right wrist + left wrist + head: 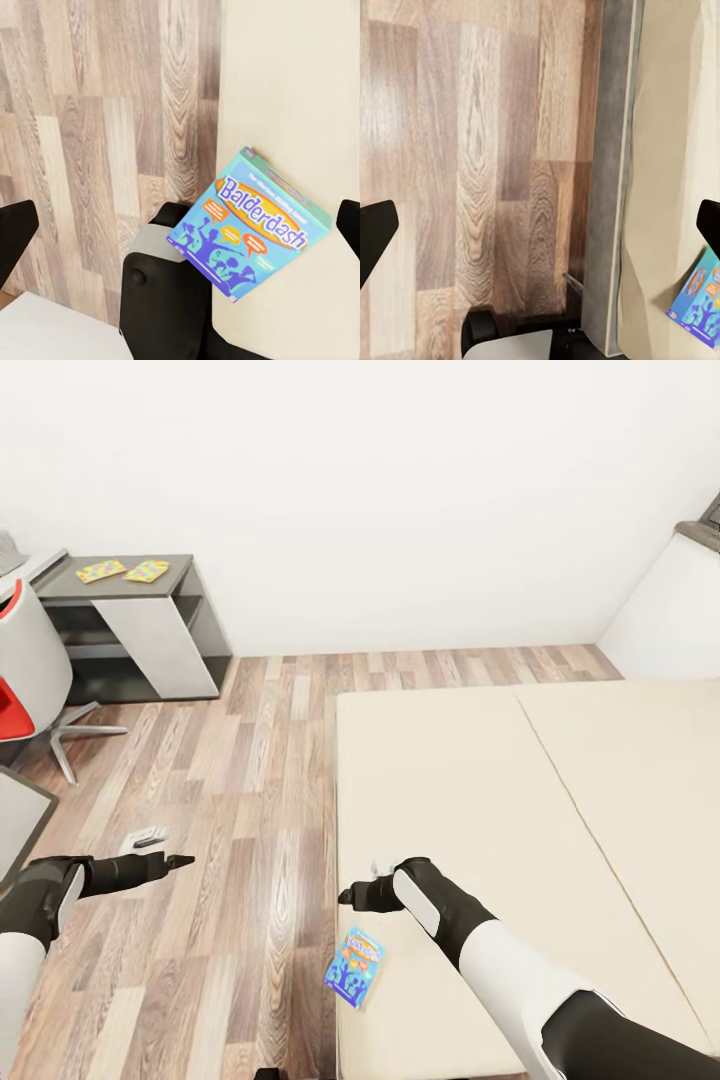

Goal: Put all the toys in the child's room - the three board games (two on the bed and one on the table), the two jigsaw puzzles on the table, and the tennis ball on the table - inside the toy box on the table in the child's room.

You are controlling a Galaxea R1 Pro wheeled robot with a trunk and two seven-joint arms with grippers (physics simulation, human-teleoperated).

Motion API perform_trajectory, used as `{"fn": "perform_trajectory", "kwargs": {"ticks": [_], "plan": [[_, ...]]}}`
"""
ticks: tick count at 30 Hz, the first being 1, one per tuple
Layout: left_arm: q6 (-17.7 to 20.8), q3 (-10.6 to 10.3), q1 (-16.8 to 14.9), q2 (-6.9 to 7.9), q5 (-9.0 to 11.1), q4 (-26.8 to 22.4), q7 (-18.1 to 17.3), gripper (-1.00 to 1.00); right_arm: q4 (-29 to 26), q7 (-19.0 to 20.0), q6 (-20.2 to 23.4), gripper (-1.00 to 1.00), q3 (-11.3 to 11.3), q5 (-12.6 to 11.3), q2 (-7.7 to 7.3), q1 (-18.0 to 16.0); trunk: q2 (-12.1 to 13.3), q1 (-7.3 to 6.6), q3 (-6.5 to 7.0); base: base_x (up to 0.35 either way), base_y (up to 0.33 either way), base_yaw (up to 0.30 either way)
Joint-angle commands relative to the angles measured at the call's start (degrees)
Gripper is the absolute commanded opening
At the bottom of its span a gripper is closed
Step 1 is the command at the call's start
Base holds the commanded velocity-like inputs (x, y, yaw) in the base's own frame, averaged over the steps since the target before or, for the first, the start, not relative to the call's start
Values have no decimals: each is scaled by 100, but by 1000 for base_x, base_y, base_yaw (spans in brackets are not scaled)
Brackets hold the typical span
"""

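I judge the job barely begun: the blue game [354, 966] lies ungrasped at the bed's [520, 780] edge below my spread-open right gripper [347, 897], left gripper [182, 859] also released, both puzzles [125, 570] lying on the far cabinet [165, 588].

Setting: domestic bedroom, a child's by its contents. Wide bed [520, 830], plain beige mattress, dark grey frame. Wood plank floor [230, 780]; bare white walls [380, 490]. Low dark grey cabinet top [120, 575] with open shelves, bearing two multicoloured jigsaw puzzles [124, 570]. Red-and-white swivel chair [25, 670]. Bright blue board game [354, 966], printed "Balderdash", at the mattress edge.
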Motion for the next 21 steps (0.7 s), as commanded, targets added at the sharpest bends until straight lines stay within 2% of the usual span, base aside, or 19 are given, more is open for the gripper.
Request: {"fn": "perform_trajectory", "kwargs": {"ticks": [1,21], "plan": [[34,36,-5,-10,-60,-7,-48,100,-2,-28,15,100,16,-31,0,-6,-10,4,1,0,0,0],[24,25,-5,-21,-62,-15,-43,100,21,-28,-204,100,18,-31,0,-6,-10,4,191,0,0,0]]}}
